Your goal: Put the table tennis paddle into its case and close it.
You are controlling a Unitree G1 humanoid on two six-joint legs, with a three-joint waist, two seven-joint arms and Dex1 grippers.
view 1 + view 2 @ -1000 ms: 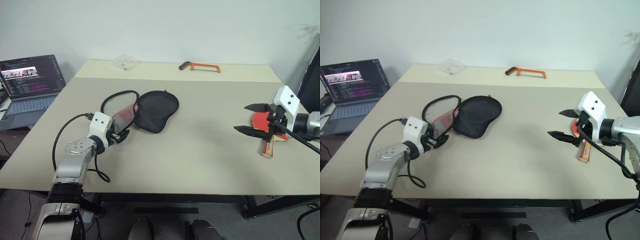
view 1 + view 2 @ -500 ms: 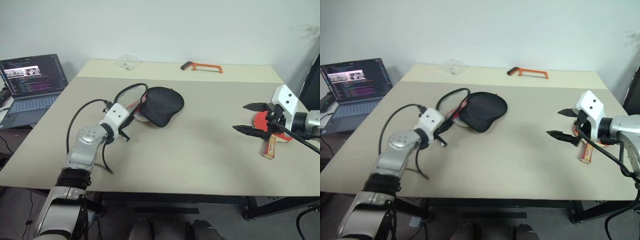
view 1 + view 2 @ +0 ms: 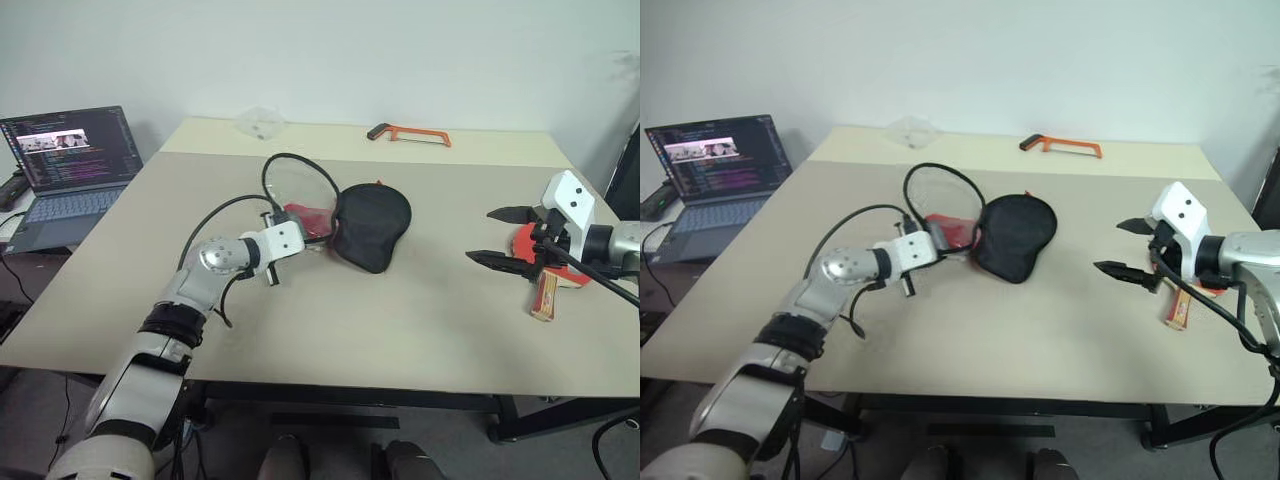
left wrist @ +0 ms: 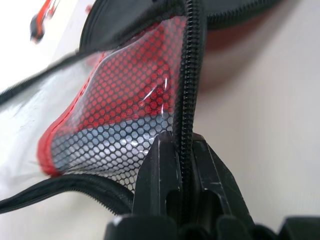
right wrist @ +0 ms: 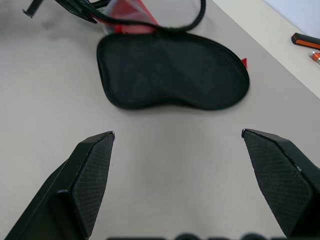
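Observation:
The case [image 3: 372, 225] lies open near the table's middle, black lining up, with its mesh flap [image 3: 298, 188] standing raised on the left. My left gripper [image 3: 303, 231] is shut on the flap's black zip edge [image 4: 189, 75], which runs between the fingertips [image 4: 162, 162] in the left wrist view. The table tennis paddle [image 3: 523, 244] lies at the right edge, red face up and handle [image 3: 543, 297] toward me. My right gripper [image 3: 505, 237] hangs open just left of the paddle with nothing between its fingers, and it faces the case [image 5: 172, 70].
A laptop [image 3: 70, 160] sits open on a lower surface at the left. An orange hacksaw [image 3: 410, 133] and a clear plastic piece [image 3: 258, 122] lie on the far strip of the table [image 3: 420, 320]. Bare tabletop separates the case from the paddle.
My left gripper closed on the case's zip edge and dragged the case to the right, toward the table's middle, lifting the flap. The right arm has stayed still.

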